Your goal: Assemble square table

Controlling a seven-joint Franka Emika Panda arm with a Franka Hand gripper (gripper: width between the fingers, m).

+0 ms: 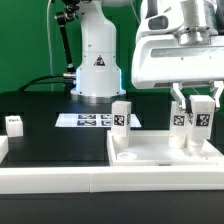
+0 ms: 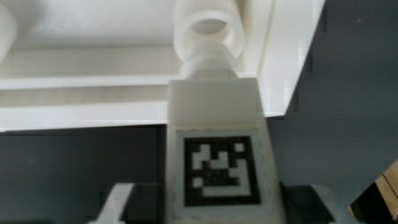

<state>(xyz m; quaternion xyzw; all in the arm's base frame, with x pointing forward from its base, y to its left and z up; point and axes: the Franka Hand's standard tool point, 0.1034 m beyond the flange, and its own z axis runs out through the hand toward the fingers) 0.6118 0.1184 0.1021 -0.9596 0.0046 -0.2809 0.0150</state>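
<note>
Square table top sits just below the gripper, whose fingers clamp an upright tagged leg.

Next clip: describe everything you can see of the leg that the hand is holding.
The leg is a short white peg, plastic by its look. Its blocky body bears a black-and-white square tag on one face and narrows to a rounded tip. It stands upright in the hand, which is shut on its sides. The tip points down at the white table top, close to the raised rim. Whether the tip touches the top cannot be told.
</note>
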